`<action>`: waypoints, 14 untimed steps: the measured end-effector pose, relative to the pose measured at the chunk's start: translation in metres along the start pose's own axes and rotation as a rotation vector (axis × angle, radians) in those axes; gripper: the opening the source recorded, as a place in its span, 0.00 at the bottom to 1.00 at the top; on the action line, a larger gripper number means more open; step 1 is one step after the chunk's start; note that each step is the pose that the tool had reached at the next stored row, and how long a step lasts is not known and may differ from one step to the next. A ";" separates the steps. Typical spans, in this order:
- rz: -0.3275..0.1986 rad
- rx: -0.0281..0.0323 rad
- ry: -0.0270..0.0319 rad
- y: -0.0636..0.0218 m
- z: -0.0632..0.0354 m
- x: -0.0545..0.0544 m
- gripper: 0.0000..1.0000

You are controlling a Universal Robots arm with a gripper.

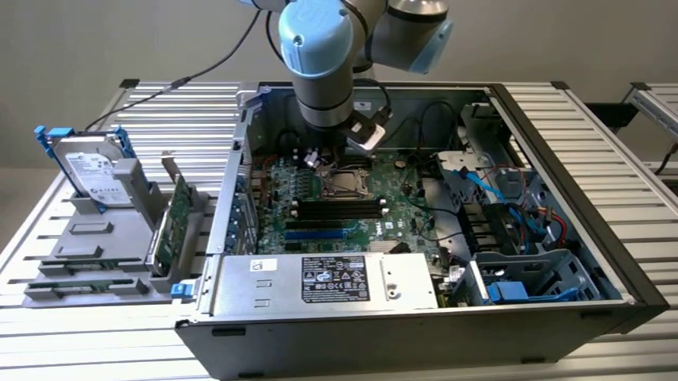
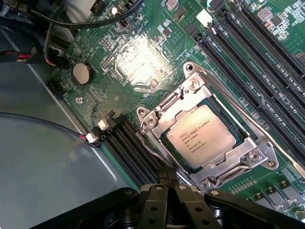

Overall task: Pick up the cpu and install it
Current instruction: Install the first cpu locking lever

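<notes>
The gripper (image 2: 167, 183) has its two dark fingers (image 2: 157, 200) pressed together, with no gap between them and nothing held.

The cpu (image 2: 202, 136), a small flat square chip with a dull silver metal top and printed lettering, lies flat in its socket on the green motherboard (image 2: 143, 62). The bright silver metal retention frame (image 2: 193, 88) surrounds it.

From the fingers, the chip lies just ahead of the tips, a little to one side and lower than them, near but apart. Being square, it has no long axis, and its edges run at a slant to the line on which the fingers close.

The long black memory slots (image 2: 267, 71) run alongside the chip, on both sides of it. In the exterior view the gripper (image 1: 321, 156) hangs inside the open computer case (image 1: 625, 262), close above the socket (image 1: 341, 184).
</notes>
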State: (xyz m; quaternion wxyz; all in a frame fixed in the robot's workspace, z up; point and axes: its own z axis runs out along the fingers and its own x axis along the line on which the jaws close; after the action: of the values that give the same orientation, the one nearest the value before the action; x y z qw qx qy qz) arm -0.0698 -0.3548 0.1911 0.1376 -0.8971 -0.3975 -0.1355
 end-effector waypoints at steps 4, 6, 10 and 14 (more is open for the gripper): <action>0.014 -0.0054 0.0024 0.0003 0.0007 0.000 0.11; 0.025 -0.0096 0.0039 0.0003 0.0010 0.001 0.11; 0.049 -0.0185 0.0074 0.0007 0.0015 0.001 0.11; 0.068 -0.0259 0.0102 0.0009 0.0019 0.002 0.11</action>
State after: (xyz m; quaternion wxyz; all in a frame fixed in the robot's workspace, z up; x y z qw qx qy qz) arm -0.0679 -0.3537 0.1898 0.1325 -0.9110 -0.3644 -0.1404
